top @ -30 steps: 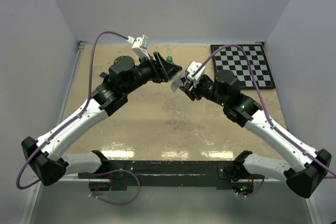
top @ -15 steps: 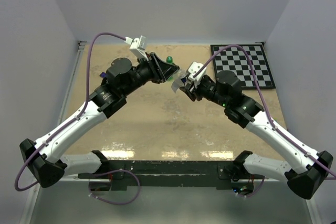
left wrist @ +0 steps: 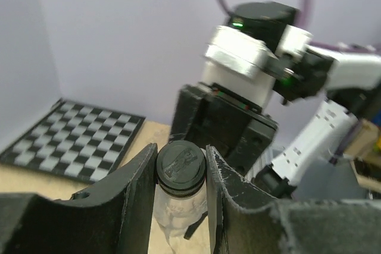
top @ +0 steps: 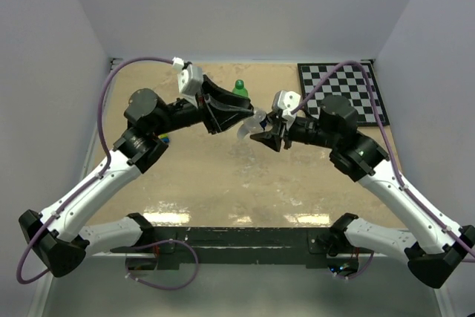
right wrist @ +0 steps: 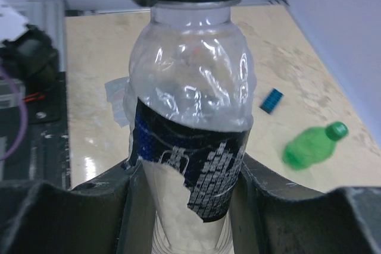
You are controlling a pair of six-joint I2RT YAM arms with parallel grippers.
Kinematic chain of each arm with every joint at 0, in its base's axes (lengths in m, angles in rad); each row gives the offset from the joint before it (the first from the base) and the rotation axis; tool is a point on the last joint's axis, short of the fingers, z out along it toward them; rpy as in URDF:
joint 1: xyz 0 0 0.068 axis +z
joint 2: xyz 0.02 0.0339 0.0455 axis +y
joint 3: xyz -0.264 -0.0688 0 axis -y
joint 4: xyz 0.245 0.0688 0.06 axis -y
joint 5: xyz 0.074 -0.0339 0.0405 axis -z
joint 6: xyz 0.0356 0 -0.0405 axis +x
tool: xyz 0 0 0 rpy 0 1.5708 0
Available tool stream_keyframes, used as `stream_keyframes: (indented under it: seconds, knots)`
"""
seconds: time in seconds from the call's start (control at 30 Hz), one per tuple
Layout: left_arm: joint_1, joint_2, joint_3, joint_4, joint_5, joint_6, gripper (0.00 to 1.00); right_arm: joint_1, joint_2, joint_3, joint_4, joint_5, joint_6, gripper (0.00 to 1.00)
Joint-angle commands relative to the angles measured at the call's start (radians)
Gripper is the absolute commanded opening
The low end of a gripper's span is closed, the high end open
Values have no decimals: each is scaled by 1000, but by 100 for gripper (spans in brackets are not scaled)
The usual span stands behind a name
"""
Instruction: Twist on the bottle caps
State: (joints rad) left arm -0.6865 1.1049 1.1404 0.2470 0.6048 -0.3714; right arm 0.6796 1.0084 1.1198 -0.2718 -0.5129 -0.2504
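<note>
Item 1: black cap [left wrist: 180,171]. It sits on the neck of the clear bottle [right wrist: 190,87]; your left gripper [left wrist: 181,156] is clamped on it, one finger on each side.

Item 2: clear bottle with a dark label band. You hold it off the table [right wrist: 95,87] in your right gripper [right wrist: 189,185], whose fingers press on the label band. Bottle and cap span the gap between your two grippers.

Item 3: green bottle [right wrist: 306,150]. It rests on the table, well apart from both grippers, with the green cap [right wrist: 339,128] on its neck.

Item 4: blue brick [right wrist: 273,100], on the table near the green bottle.

Item 5: checkerboard [left wrist: 71,144], flat in the far right corner.
</note>
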Motion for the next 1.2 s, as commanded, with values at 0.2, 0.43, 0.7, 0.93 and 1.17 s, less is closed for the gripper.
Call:
stream_keyframes:
  seconds: [0.2,0.43,0.7,0.93,1.17]
  knots:
    - [-21,104,79,-67,727,360,0,17,44,127,10,-394,22,0]
    - [14,112,136,-244,722,543,30,17,41,106,-26,-303,-3,0]
    - [114,24,84,-97,473,347,91,17,41,74,-58,-69,-39,0]
    - [117,-31,84,-94,60,54,97,17,59,64,-69,272,-73,0]
    - [114,-2,143,-311,-238,-130,92,24,122,110,-142,439,-141,0]
